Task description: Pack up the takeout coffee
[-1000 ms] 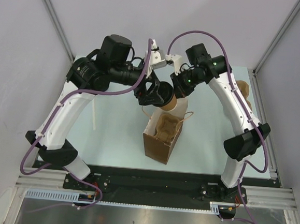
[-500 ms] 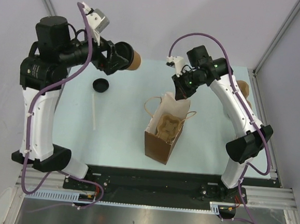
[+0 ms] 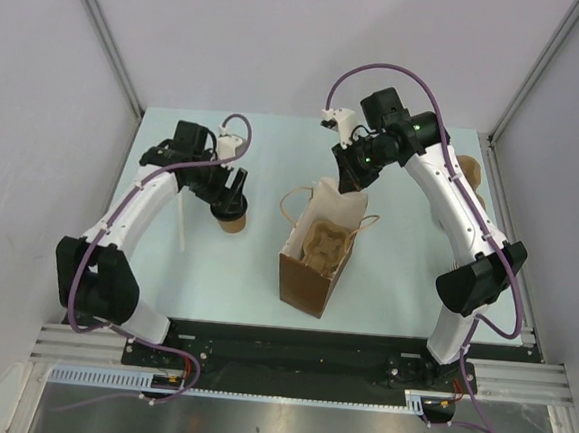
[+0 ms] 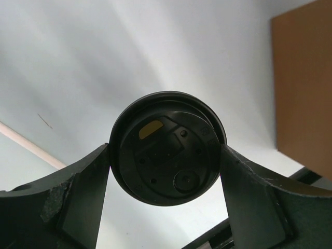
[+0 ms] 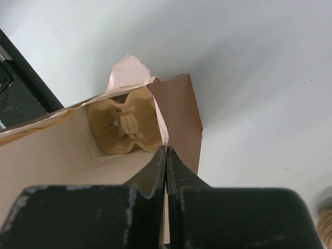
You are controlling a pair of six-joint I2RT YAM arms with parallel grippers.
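Note:
The takeout coffee (image 3: 235, 221), a small kraft cup with a black lid (image 4: 167, 148), is held above the table left of the brown paper bag (image 3: 310, 273). My left gripper (image 3: 230, 198) holds it and carries it down; in the left wrist view (image 4: 166, 155) both fingers press the lid's sides. My right gripper (image 3: 351, 184) is shut on the bag's far rim and holds the mouth open; the right wrist view (image 5: 166, 151) shows the paper pinched between the jaws. A pulp cup carrier (image 5: 124, 124) sits inside the bag (image 5: 179, 111).
A white straw (image 3: 182, 220) lies on the table left of the cup. A stack of pulp cup carriers lies at the right edge, behind the right arm. The bag's side (image 4: 303, 78) shows right of the lid.
The left arm has swung down from high at the far left. The cup it carries is still in the air with the black lid on it. The right arm has not moved.

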